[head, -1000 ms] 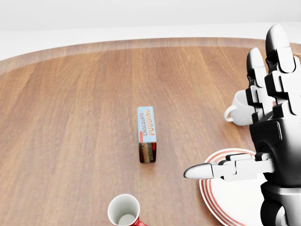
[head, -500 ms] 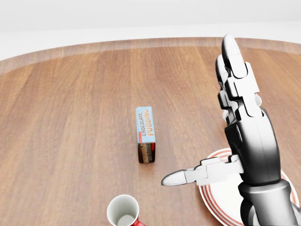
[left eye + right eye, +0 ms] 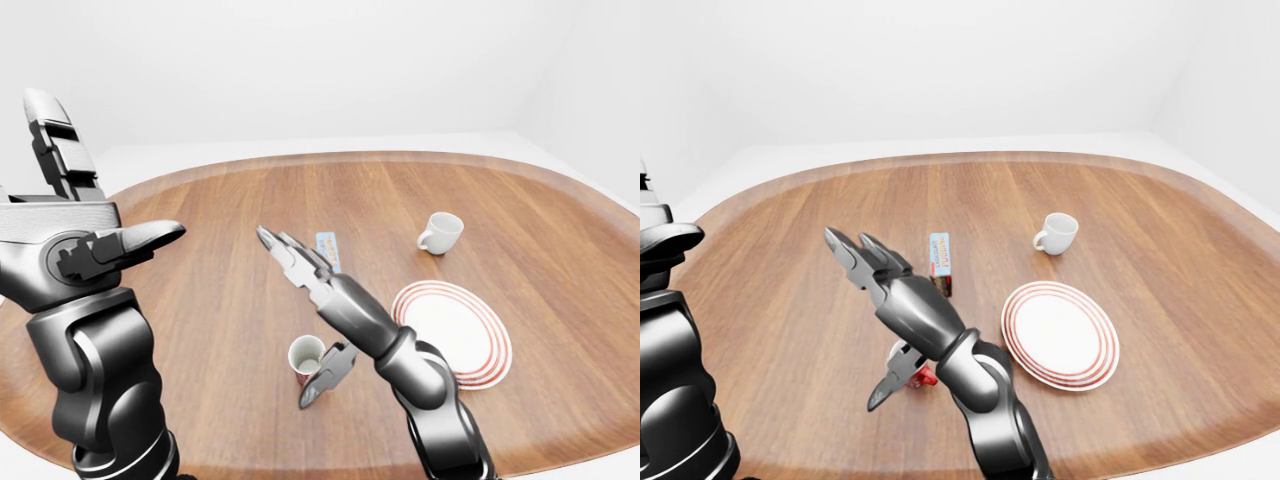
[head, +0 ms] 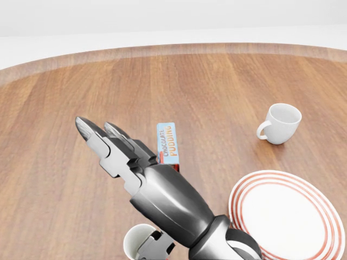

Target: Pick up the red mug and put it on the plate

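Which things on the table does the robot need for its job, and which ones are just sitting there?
Needed for the job:
red mug, under the right hand
plate, striped with red rings

Just sitting there:
white cup
chocolate pudding box

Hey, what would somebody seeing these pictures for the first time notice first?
The robot's shiny black right hand stretches open-fingered across the round wooden table, right above the red mug at the head view's bottom. Its raised left hand fills the left-eye view's left side, and the red-ringed white plate sits lower right.
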